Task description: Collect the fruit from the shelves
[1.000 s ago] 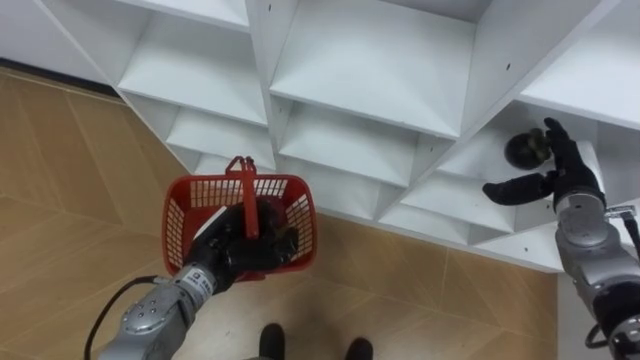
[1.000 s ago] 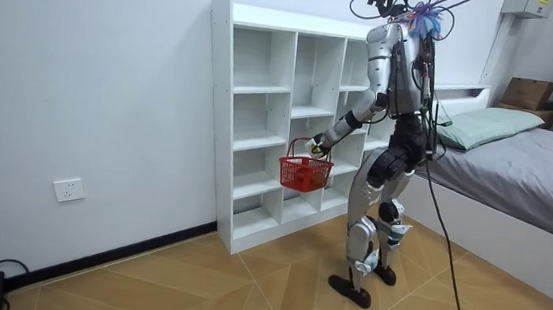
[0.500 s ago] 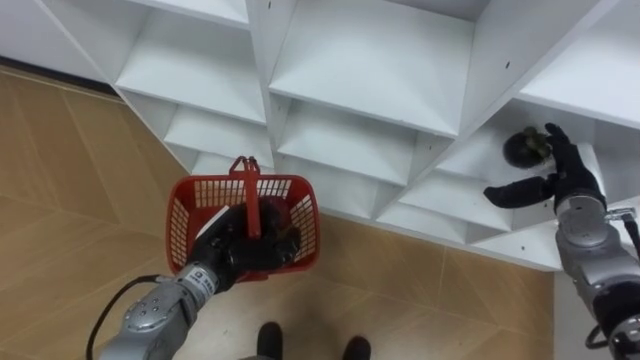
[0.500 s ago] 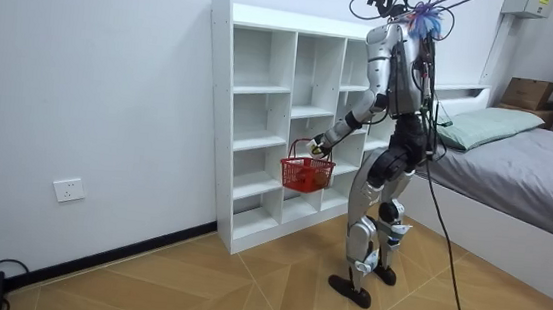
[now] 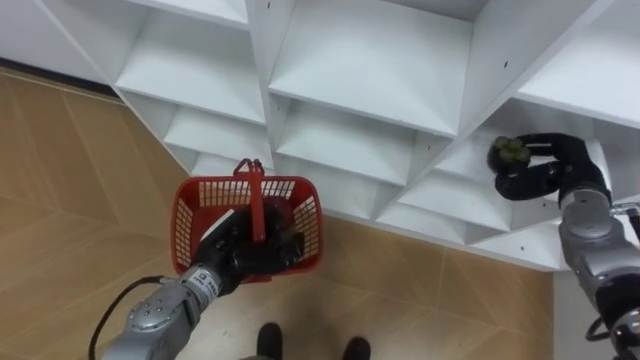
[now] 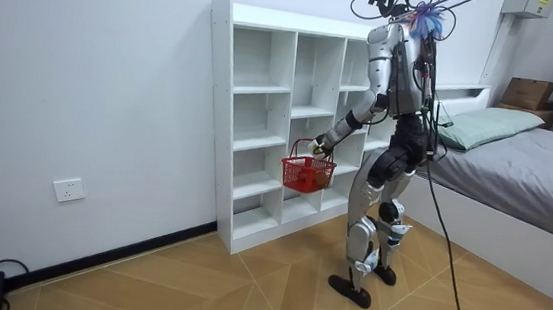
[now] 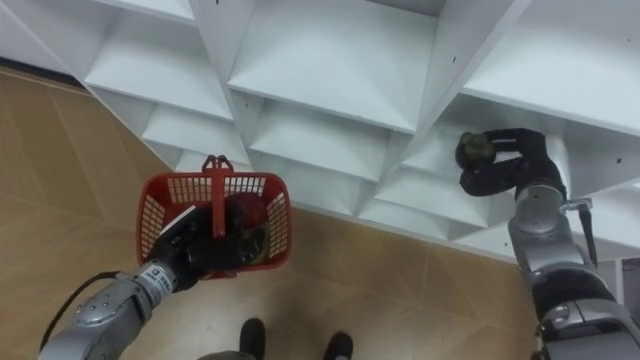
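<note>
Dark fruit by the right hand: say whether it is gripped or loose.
Gripped: the right hand has fingers and thumb curled round the dark fruit at the white closet. Whether it is lifted off the shelf, cannot tell.

The closet (image 5: 370, 60) and the floor (image 5: 60, 200) are looked down on steeply and from close by in the two eye views, which are set side by side on the robot's head. The same compartments and the red basket (image 5: 185, 225) are shared by both, shifted slightly sideways between them. The room view is taken from well back, level, facing the wall (image 6: 82, 78). The whole robot, the closet, the basket and a bed (image 6: 536, 168) at the room view's right are taken in.
</note>
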